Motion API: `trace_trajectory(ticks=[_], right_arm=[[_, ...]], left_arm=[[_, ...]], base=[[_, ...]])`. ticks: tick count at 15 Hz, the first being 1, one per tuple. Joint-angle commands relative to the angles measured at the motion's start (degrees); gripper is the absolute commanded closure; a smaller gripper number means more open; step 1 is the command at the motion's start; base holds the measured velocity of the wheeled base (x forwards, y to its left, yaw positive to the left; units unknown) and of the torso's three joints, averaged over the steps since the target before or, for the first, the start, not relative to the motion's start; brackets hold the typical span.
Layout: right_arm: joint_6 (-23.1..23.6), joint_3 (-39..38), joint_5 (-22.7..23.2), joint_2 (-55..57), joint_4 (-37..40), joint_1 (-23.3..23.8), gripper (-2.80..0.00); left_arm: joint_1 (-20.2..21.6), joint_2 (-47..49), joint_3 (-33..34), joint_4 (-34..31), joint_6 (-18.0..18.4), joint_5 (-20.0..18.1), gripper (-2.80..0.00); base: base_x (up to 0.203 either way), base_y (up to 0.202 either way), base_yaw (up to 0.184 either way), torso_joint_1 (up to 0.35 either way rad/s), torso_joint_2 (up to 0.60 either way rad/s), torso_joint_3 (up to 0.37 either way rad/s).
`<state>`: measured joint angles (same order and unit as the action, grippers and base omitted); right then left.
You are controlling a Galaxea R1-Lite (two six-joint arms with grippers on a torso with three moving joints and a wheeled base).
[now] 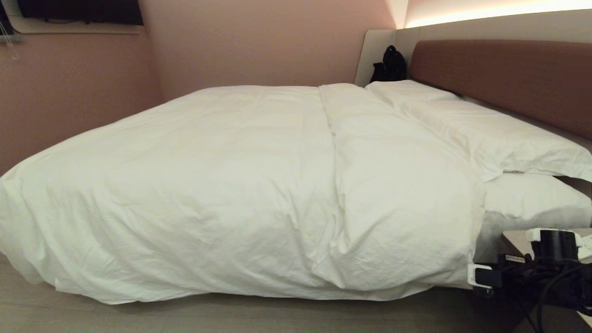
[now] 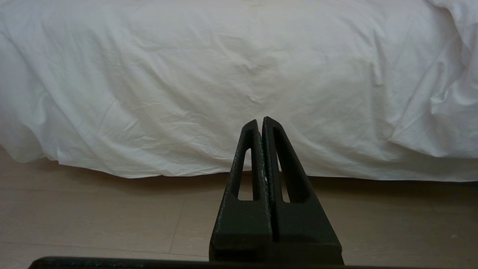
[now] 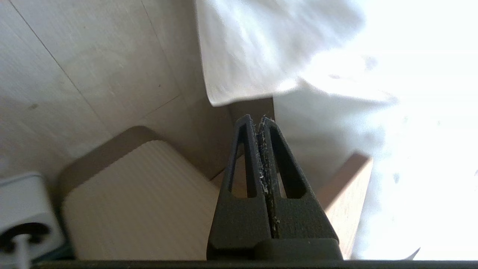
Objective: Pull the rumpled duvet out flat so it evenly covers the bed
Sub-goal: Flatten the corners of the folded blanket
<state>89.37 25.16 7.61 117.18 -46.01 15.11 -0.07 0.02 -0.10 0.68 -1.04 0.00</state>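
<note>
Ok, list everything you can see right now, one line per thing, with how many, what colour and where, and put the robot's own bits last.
duvet: one, white, spread over the bed, hanging over the near side almost to the floor, a fold line running across its top
pillows: at least two, white, along the headboard end on the robot's right
headboard: one, reddish-brown, at the bed's right end
black bag-like object: one, black, in the far corner beside the headboard
nightstand: one, beige top, by the bed near the right arm
floor: pale wood planks, below the duvet edge
left end effector: black, shut, low, pointing at the hanging duvet
right end effector: black, shut, beside the nightstand
</note>
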Motion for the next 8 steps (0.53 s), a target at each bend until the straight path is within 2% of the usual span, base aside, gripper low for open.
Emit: trace_trajectory(ticks=[1, 4, 7, 8], right_arm=[[0.84, 0.08, 0.11, 3.86, -4.29, -0.35, 0.00], [-3.42, 0.48, 0.26, 7.69, -7.32, -1.53, 0.00], [-3.68, 2.57, 0.35, 9.17, -7.49, -1.66, 0.00], [-3.68, 2.88, 0.39, 9.57, -7.42, -1.75, -2.80]], left_arm=[[-0.01, -0.02, 0.01, 0.02, -0.02, 0.00, 0.00], [-0.01, -0.02, 0.01, 0.02, -0.02, 0.00, 0.00], [-0.01, -0.02, 0.01, 0.02, -0.02, 0.00, 0.00], [-0.01, -0.02, 0.08, 0.02, -0.02, 0.00, 0.00]], base=[[0.000, 0.000, 0.000, 0.000, 0.00, 0.000], [0.000, 0.000, 0.000, 0.000, 0.00, 0.000], [0.000, 0.000, 0.000, 0.000, 0.00, 0.000], [0.000, 0.000, 0.000, 0.000, 0.00, 0.000]])
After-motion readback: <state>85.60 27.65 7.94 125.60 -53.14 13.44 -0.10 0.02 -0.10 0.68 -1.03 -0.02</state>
